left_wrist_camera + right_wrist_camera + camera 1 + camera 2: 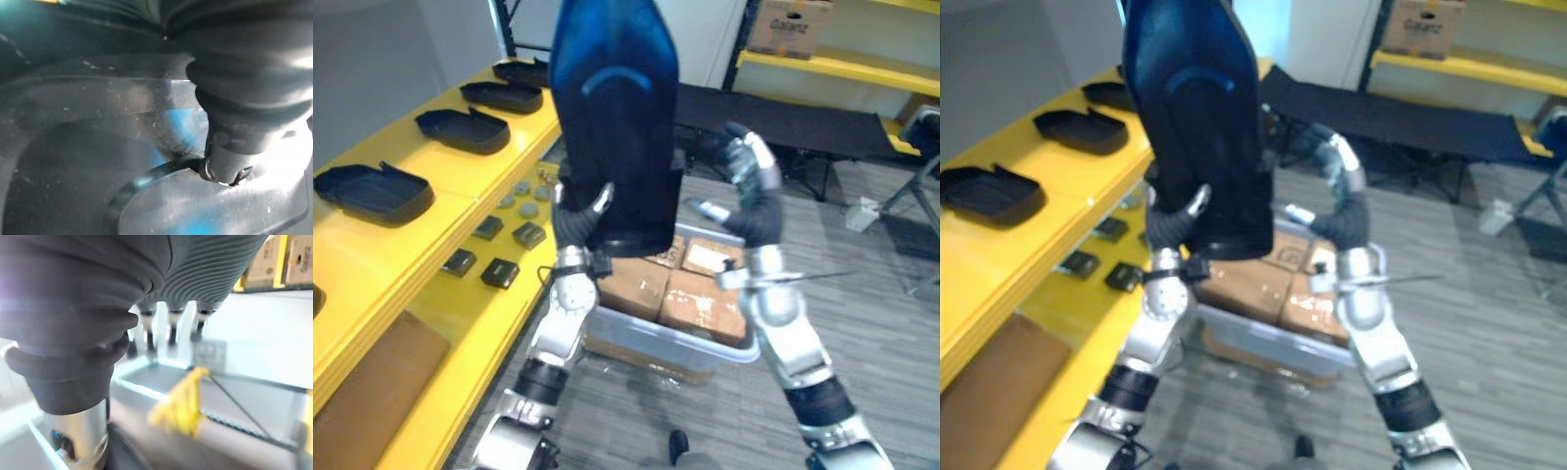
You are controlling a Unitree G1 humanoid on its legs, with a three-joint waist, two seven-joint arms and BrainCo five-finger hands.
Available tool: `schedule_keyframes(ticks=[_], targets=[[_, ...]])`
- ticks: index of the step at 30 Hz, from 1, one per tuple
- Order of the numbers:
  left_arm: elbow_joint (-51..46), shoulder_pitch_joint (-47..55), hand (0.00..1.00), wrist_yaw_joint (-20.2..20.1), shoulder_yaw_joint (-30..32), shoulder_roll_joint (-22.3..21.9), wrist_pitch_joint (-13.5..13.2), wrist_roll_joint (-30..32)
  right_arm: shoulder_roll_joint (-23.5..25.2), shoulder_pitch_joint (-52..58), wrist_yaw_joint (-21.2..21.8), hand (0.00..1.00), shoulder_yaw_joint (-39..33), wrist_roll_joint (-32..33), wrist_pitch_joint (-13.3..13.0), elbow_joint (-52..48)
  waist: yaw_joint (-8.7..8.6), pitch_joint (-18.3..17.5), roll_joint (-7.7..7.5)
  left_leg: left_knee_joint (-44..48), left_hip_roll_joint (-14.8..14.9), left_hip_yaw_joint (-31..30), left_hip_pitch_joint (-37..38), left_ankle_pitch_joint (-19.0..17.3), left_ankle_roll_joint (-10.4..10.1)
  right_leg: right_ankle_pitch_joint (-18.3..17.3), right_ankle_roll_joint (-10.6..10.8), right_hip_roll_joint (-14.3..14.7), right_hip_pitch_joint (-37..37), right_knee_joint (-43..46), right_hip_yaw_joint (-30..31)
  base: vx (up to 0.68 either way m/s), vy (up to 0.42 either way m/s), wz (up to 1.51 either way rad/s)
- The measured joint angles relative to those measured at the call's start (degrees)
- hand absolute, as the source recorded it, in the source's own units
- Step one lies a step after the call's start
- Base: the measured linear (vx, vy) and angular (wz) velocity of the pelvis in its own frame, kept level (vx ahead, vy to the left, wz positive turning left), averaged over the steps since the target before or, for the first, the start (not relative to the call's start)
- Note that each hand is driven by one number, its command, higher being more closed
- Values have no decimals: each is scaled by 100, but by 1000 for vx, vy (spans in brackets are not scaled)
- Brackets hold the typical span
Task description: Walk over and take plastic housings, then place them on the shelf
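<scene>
A large dark blue plastic housing (612, 117) stands upright, raised close in front of my head. My left hand (578, 223) is shut on its lower edge, with the thumb (222, 164) pressed on the near face and the fingers hidden behind it. My right hand (751, 181) is up beside the housing's right edge, open, its fingers (171, 328) curved and holding nothing. On the yellow shelf (460, 186) to my left lie several black housings, among them the nearest housing (374, 191) and a second one (463, 129).
Small dark and grey parts (499, 272) lie on the lower yellow shelf level. Below my arms a grey bin (710, 345) holds cardboard boxes (700, 294). A black cot (783, 122) and more yellow racking with a carton (790, 24) stand at the back.
</scene>
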Motion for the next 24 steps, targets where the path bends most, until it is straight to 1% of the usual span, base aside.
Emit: schedule_keyframes(ticks=[1,4,6,7,8,9,11,12,13,14,16,18,20,21,22,24], targets=[[22,27,100,69,94,0,8,46,-29,90,82,0,-170,179,-12,-96,0,-15,1,0,0,15,2,-5,-5,-1,2,1,-6,-1,15,15,9,-8],[29,162,100,416,516,48,7,262,-78,537,295,0,-826,687,-156,-327,-47,-78,8,-4,-1,60,2,-15,-10,-4,6,2,-28,-4,48,10,7,-6],[37,261,100,565,740,150,5,369,-78,747,307,0,-1041,711,-159,-337,-118,-148,10,-6,-1,94,2,-26,-10,-5,7,4,-47,-9,72,2,6,-7],[93,314,100,663,897,240,-18,452,-75,960,303,0,-1230,829,-194,-340,-154,-203,11,-7,-4,125,-1,-35,-13,-9,12,4,-75,-8,109,0,5,-10],[139,323,100,693,957,250,-32,460,-67,1061,299,0,-1317,920,-215,-340,-155,-230,13,-8,-7,140,-4,-38,-14,-18,23,4,-92,-8,127,-2,8,-13],[190,357,100,707,1053,251,-52,458,-38,1208,286,0,-1454,994,-220,-340,-155,-264,19,-8,-10,170,-3,-42,-15,-33,42,6,-115,-8,172,-3,7,-14],[230,514,100,748,1278,253,-154,435,168,1598,189,0,-1825,1190,-248,-329,-198,-304,44,-9,-12,233,-2,-51,-12,-37,48,6,-150,-8,214,-4,7,-13],[229,633,100,747,1363,255,-259,377,314,1778,161,0,-1972,1243,-264,-287,-243,-330,59,-10,-12,248,-7,-54,-12,-37,48,7,-166,-7,226,2,5,-8],[218,814,100,739,1469,253,-422,274,536,2019,138,0,-2111,1373,-264,-161,-306,-358,86,-10,-14,261,-9,-60,-11,-38,48,7,-178,-7,240,5,4,-9],[202,965,100,721,1485,241,-613,51,758,2298,63,0,-2216,1384,-259,73,-331,-375,108,-11,-17,281,-10,-65,-12,-38,49,7,-196,-4,267,7,6,-8],[11,1147,100,653,1466,138,-864,-155,1046,2635,-8,0,-2277,1424,-247,491,-352,-376,116,-11,-22,282,-20,-65,-11,-37,49,4,-207,-4,275,1,2,-3],[-815,1664,100,488,1244,-92,-1189,-398,1571,3052,-141,0,-2202,1698,-213,960,-388,-373,139,-33,-25,278,-35,-78,-13,-42,54,-2,-211,-5,274,0,0,0],[-1359,2052,100,329,1002,-246,-1344,-505,1859,3300,-132,0,-2037,1827,-234,1009,-382,-393,199,-34,-32,266,-85,-122,-28,-54,64,-12,-216,-9,258,-14,7,4],[-1584,2243,100,194,926,-352,-1428,-508,1943,3382,-88,0,-1857,1804,-257,1009,-364,-402,238,-35,-34,263,-86,-127,-27,-59,65,-16,-215,-9,253,-10,10,4],[-1664,2312,100,133,906,-385,-1450,-508,1962,3400,-68,0,-1782,1790,-264,1008,-340,-401,258,-35,-34,257,-85,-127,-27,-59,65,-16,-210,-9,246,2,8,4],[-1834,2451,100,-61,918,-425,-1456,-509,1963,3386,-13,0,-1672,1617,-283,1008,-202,-372,326,-35,-35,159,-114,-128,-29,-72,62,-24,-186,-9,175,-10,-2,15]])
